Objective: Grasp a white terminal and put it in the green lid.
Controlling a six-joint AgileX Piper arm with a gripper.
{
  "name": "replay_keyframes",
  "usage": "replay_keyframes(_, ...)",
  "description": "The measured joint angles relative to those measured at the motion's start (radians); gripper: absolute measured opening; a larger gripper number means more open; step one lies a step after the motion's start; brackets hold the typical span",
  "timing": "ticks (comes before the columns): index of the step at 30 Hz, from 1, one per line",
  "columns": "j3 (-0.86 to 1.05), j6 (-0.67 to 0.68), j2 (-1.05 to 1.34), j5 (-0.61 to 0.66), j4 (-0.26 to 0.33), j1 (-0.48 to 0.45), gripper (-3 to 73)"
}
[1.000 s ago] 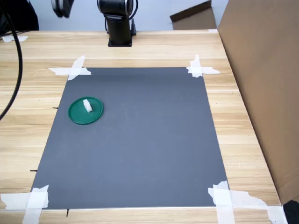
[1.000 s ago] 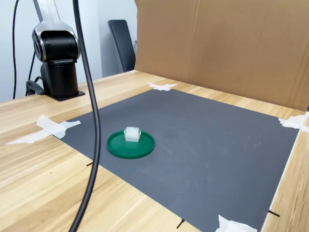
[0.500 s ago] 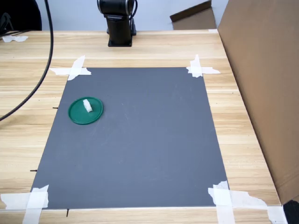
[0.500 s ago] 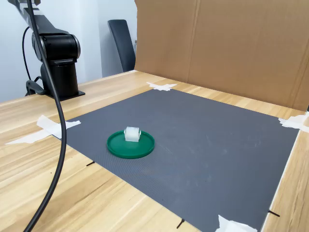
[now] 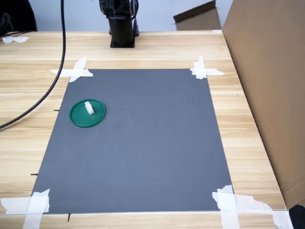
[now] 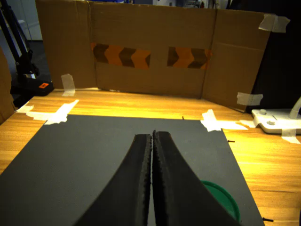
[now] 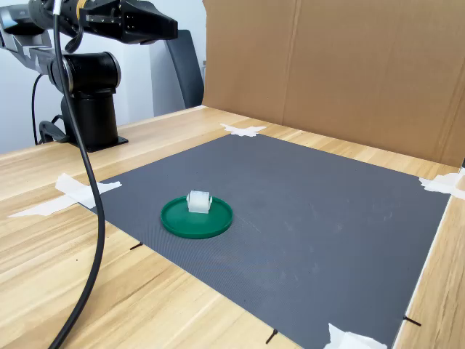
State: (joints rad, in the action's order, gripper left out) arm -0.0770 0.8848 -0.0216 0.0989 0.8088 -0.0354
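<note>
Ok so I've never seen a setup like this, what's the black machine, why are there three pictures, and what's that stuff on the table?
The black machine is a small robot arm; its base stands at the far edge of a wooden table in the first exterior view. Two pictures come from cameras standing off the arm, at different sides of the table. The third comes from a camera on the arm's wrist, looking along its gripper, the two-fingered claw. There the jaws are pressed together with nothing between them. On the table lies a grey mat, taped down at its corners. On the mat sits the green lid, and the white terminal, a tiny plastic block, rests inside it. Brown cardboard walls off the table.
</note>
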Motion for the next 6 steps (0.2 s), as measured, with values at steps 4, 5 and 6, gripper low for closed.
replay_keyframes(4, 0.0, 0.0, 0.03, 0.0, 0.001, 0.0, -2.6)
replay_keyframes(5, 0.0, 0.0, 0.031, 0.0, 0.001, 0.0, -2.6)
replay_keyframes(6, 0.0, 0.0, 0.031, 0.0, 0.001, 0.0, -2.6)
